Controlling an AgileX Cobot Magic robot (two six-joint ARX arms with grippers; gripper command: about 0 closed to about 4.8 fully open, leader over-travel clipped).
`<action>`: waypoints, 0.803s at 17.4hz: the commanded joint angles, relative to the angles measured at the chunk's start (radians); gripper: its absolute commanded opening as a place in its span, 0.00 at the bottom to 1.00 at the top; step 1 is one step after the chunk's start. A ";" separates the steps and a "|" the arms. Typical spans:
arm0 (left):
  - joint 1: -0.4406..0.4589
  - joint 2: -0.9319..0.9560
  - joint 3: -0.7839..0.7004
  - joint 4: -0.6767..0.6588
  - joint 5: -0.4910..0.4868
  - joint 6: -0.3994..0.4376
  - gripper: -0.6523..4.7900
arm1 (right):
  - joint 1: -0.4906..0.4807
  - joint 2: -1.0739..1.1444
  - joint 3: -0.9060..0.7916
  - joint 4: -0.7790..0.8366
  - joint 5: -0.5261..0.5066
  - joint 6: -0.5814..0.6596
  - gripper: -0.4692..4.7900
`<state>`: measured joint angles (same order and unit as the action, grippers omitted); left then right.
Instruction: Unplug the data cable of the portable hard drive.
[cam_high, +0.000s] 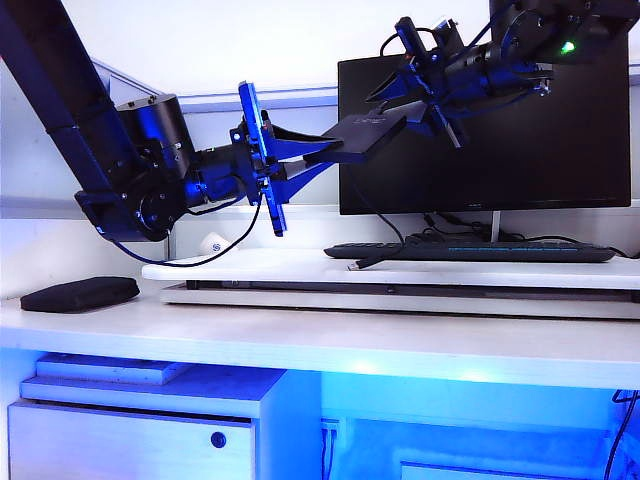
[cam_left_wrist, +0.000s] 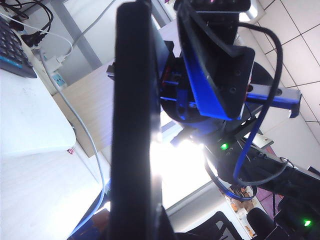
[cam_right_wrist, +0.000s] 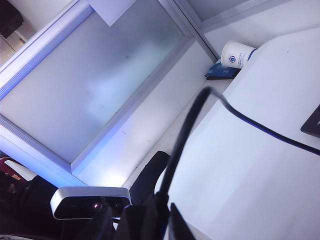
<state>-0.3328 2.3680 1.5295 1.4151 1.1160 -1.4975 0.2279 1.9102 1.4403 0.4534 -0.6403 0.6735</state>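
- The portable hard drive (cam_high: 362, 136) hangs in mid-air in front of the monitor (cam_high: 520, 140), a thin flat dark slab tilted slightly. From the middle of the counter (cam_high: 300, 335) it sits at about twelve o'clock, well above the keyboard (cam_high: 470, 251).
- The left claw (cam_high: 312, 158) is clenched on the drive's edge at its nine o'clock side; in the left wrist view the drive (cam_left_wrist: 135, 125) fills the frame edge-on.
- The data cable (cam_high: 380, 225) droops from the drive's far end down to the raised white board (cam_high: 400, 272), where its loose plug (cam_high: 360, 265) lies just at the keyboard's left end.
- The right claw (cam_high: 425, 95) is at the drive's three o'clock end, up by the cable's plug there. Its jaws look partly parted; whether they grip the plug I cannot tell. In its wrist view the cable (cam_right_wrist: 200, 115) runs right up into the fingers.
- My judgement: the drive is light, rigid and smooth, so it could slip; hold it across the flat faces. The cord is limp, so pull on the stiff plug body, straight out along the socket, not on the cord.
- A black pouch (cam_high: 80, 293) lies at nine o'clock on the counter, untouched.
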 joint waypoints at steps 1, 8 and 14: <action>-0.006 -0.012 0.013 0.034 -0.013 0.005 0.11 | -0.003 0.003 -0.001 -0.020 -0.069 0.015 0.37; 0.029 -0.012 0.013 0.035 0.028 0.001 0.11 | -0.026 0.003 -0.001 -0.026 -0.053 0.015 0.37; 0.022 -0.021 0.014 0.035 0.056 -0.007 0.11 | -0.025 0.003 -0.001 0.000 -0.034 0.016 0.32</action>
<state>-0.3019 2.3634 1.5352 1.4170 1.1614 -1.5085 0.2028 1.9190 1.4364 0.4210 -0.6804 0.6880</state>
